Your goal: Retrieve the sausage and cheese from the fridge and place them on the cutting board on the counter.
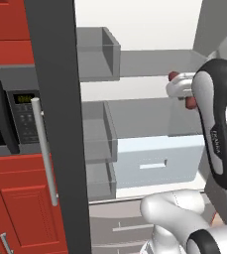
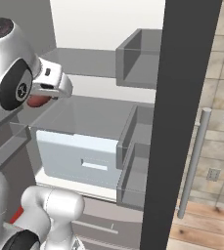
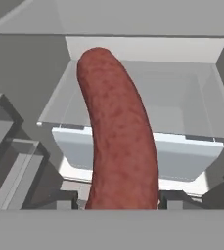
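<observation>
The reddish-brown sausage (image 3: 116,136) stands up between my gripper's (image 3: 121,199) two dark fingertips (image 3: 67,200), which are shut on its lower end. From the base, the gripper (image 1: 182,89) hangs in front of the open grey fridge (image 1: 135,114), short of the glass shelf, with red sausage ends (image 1: 173,76) poking out of the hand. The right base view has the gripper (image 2: 55,88) and a bit of sausage (image 2: 35,101) at the left. The cheese, cutting board and counter are out of view.
A pale blue crisper drawer (image 1: 154,161) sits under the glass shelf (image 2: 89,114). Grey door bins (image 1: 97,54) line the open dark-edged doors (image 1: 53,124) (image 2: 177,122), each with a bar handle (image 1: 45,149). A microwave (image 1: 11,119) sits in red cabinets (image 1: 21,208) on the left.
</observation>
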You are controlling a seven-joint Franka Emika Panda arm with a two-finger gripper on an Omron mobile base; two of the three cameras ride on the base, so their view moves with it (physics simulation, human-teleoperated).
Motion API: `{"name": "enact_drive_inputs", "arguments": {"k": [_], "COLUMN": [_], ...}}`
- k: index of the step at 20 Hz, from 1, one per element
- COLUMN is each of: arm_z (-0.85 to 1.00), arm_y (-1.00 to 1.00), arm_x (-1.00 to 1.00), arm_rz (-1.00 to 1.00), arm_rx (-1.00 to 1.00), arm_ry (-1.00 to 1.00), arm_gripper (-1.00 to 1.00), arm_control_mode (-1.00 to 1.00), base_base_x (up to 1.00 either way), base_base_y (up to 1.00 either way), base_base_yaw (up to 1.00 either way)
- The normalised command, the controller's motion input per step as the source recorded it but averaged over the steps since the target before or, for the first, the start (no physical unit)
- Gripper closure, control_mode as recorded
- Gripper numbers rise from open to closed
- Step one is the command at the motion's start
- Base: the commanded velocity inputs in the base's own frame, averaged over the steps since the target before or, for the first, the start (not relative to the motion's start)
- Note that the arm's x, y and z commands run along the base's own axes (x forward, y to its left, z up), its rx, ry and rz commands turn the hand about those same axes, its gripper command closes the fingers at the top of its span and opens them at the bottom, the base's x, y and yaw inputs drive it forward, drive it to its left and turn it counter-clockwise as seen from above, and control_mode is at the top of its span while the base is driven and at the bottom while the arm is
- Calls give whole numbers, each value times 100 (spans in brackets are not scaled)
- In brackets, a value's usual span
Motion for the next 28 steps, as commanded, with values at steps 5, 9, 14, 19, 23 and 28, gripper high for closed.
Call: {"name": "enact_drive_inputs", "arguments": {"k": [5,9,14,19,23,28], "arm_z": [-1,0,0,-2,0,0], "arm_y": [10,3,0,0,0,0], "arm_x": [-99,-86,-65,-60,-52,-28], "arm_rz": [13,7,0,0,0,0], "arm_rx": [-11,-12,-2,0,0,0], "arm_ry": [0,-2,0,-1,-3,-2], "arm_gripper": [100,100,100,100,100,100], "arm_control_mode": [-100,-100,-100,-100,-100,100], "base_base_x": [0,0,0,0,0,-7], "base_base_y": [0,0,0,0,0,0], "base_base_yaw": [0,0,0,0,0,0]}}
